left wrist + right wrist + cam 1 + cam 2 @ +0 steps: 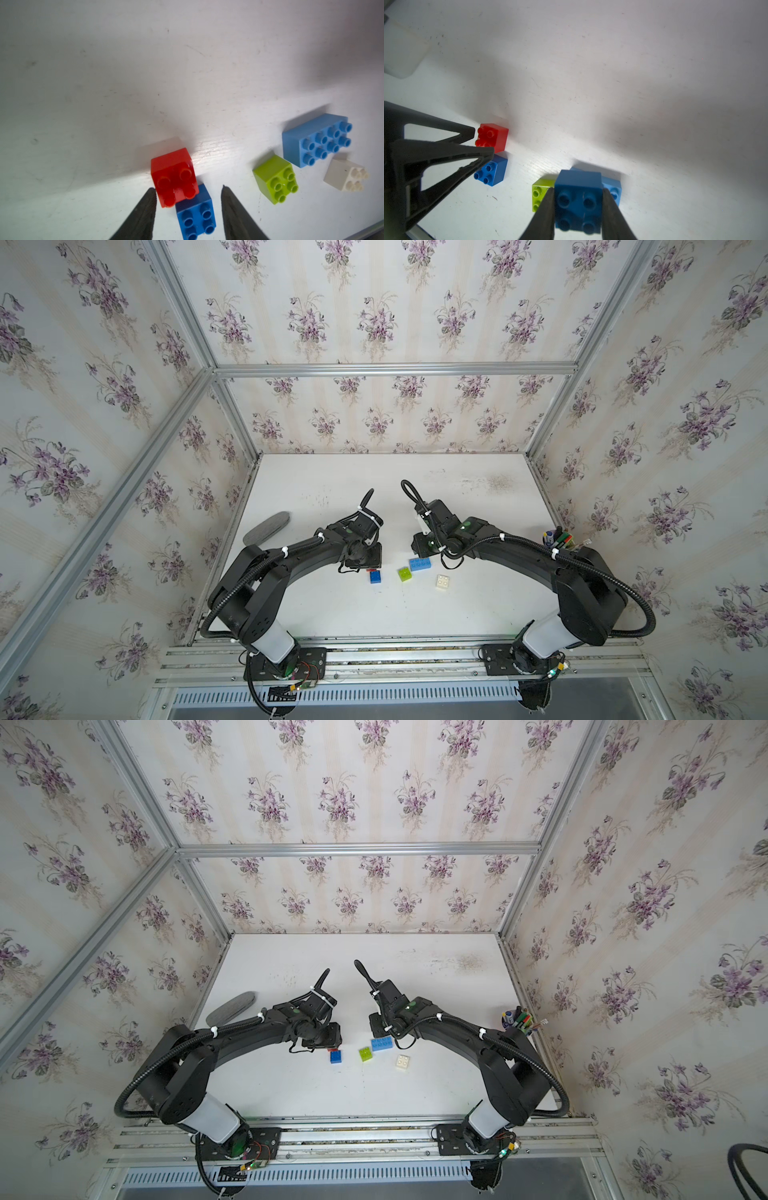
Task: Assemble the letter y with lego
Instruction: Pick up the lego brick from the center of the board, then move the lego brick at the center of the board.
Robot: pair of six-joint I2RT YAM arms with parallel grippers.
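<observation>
A flat grey oval pad point(266, 526) lies at the far left of the white tabletop point(332, 614). Next comes the left gripper point(189, 188), pointing down over two small bricks, its jaws spread and pinching nothing. The dark blue square plastic brick point(195, 212) sits on the table between the fingers, and the red square plastic brick point(174, 176) stands just on its far side, close against it by the left fingertip. In both top views the red one is mostly hidden under that gripper.

Towards the middle sits the lime green square brick point(403, 573), studs up. Just beside it, right and a little farther, is the longer light blue brick point(419, 564).

The right gripper point(577, 191) hangs over these two, its jaws pressed onto a second dark blue brick point(578, 201), which it holds clear of the table with studs facing the wrist camera.

The cream-white square brick point(444, 582) lies near and to the right of the light blue one, apart from it. A cup of pens and markers point(559, 539) stands at the right edge.
</observation>
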